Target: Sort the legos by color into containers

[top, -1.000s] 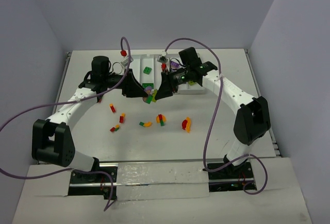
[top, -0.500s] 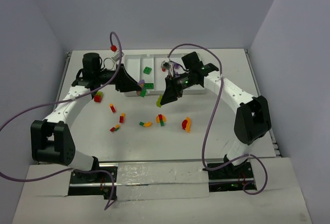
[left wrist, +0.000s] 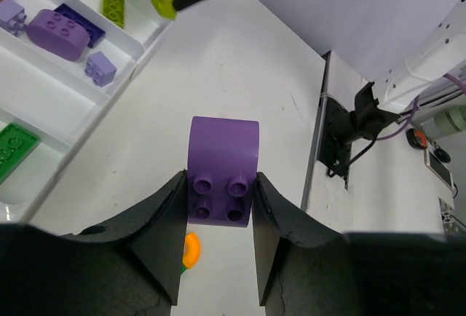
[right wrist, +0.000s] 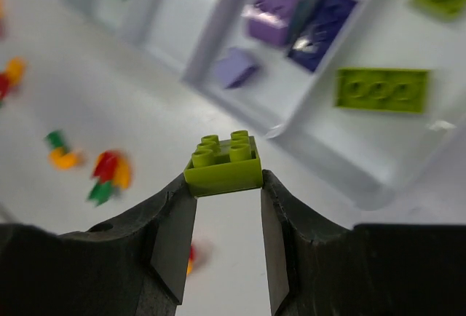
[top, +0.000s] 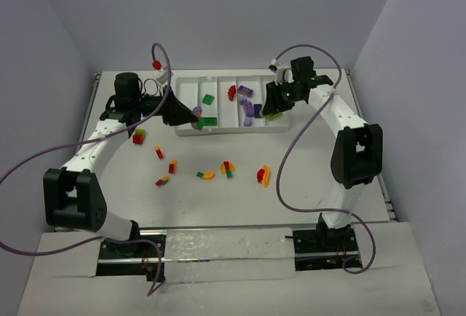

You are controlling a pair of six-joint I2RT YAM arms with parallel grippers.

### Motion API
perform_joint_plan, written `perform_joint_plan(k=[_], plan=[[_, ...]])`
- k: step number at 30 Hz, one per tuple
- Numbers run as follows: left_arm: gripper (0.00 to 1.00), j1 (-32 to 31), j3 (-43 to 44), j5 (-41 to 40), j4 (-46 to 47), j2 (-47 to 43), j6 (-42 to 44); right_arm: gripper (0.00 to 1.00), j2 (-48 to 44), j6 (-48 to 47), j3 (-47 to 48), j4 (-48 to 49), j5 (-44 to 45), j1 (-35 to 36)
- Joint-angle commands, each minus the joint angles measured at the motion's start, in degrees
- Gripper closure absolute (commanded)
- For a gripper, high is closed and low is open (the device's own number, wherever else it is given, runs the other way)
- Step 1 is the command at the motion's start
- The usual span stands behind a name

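The white tray [top: 191,83] lies at the back of the table. Its compartments hold dark green bricks [top: 208,99], a red brick [top: 232,92], purple bricks [top: 250,108] and lime bricks [right wrist: 382,89]. My left gripper [top: 195,118] is shut on a purple curved brick [left wrist: 222,170], just off the tray's front left. My right gripper [top: 273,112] is shut on a lime green brick [right wrist: 224,162], held above the tray's front right edge, near the lime compartment. Loose legos lie on the table in front: red and orange pieces [top: 262,176], a green and orange pair [top: 204,175].
More loose bricks lie left of centre, among them a red and green one [top: 137,137] and red ones [top: 158,153]. Purple cables loop over both arms. Grey walls close the table at the back and sides.
My right gripper has carried the lime brick from the table's middle back and right to the tray's right end. My left gripper, holding the purple brick, has drawn a little left.
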Motion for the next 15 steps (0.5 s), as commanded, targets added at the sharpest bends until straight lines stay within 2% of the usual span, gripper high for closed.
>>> perform_joint_plan(k=[1, 5, 11, 15], plan=[[1.0, -0.15, 0.52, -3.1, 2.12, 0.32, 0.02, 1.0, 5.92, 2.99, 8.31, 5.43, 22.01, 0.22], [1.0, -0.23, 0.68, -5.18, 3.04, 0.57, -0.31, 1.0, 13.28, 3.74, 16.54, 4.17, 32.74, 0.13], [1.0, -0.33, 0.51, -5.9, 4.85, 1.21, -1.65, 0.96, 19.12, 5.08, 21.73, 9.46, 38.61, 0.13], [1.0, -0.41, 0.68, -6.25, 5.42, 1.62, -2.06, 0.95, 22.55, 6.4, 26.44, 10.67, 38.68, 0.22]])
